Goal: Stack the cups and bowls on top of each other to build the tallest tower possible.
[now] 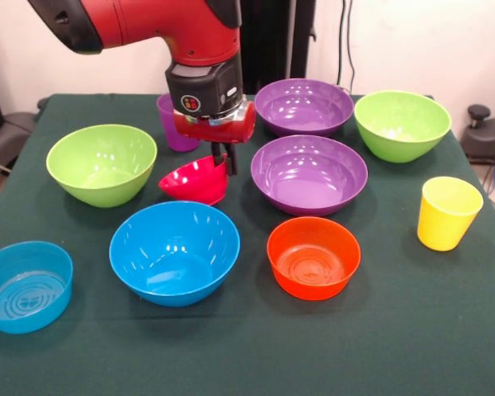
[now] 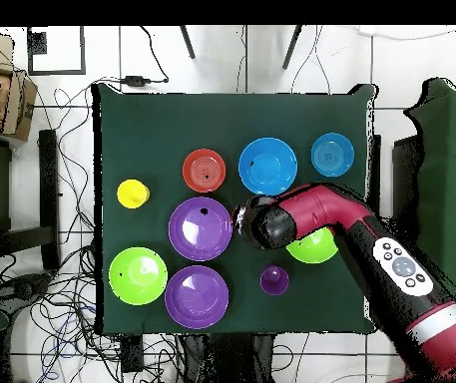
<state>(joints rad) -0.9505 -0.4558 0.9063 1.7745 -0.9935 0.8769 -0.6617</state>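
I've got the claw (image 1: 224, 162) pinched on the right rim of the small red-pink bowl (image 1: 195, 181), which hangs tilted, rim tipped down to the left, seemingly just off the bench (image 1: 396, 346) in the front view. Overhead the arm hides that bowl. So the step in hand is, I judge, carrying the first piece to a base. No tower yet; every bowl sits single.

Next move: lift clear, swing over to the nearer wide purple bowl (image 1: 308, 174) just beside it, level the bowl, drop it in.

Around: large blue bowl (image 1: 174, 252) right in front, lime green bowl (image 1: 101, 163) to one side, purple cup (image 1: 172, 124) close behind the claw, a knock risk on the swing. Orange bowl (image 1: 313, 256), second purple bowl (image 1: 304, 106), second green bowl (image 1: 402, 124), yellow cup (image 1: 448, 212), small blue bowl (image 1: 25, 285) stand well apart.
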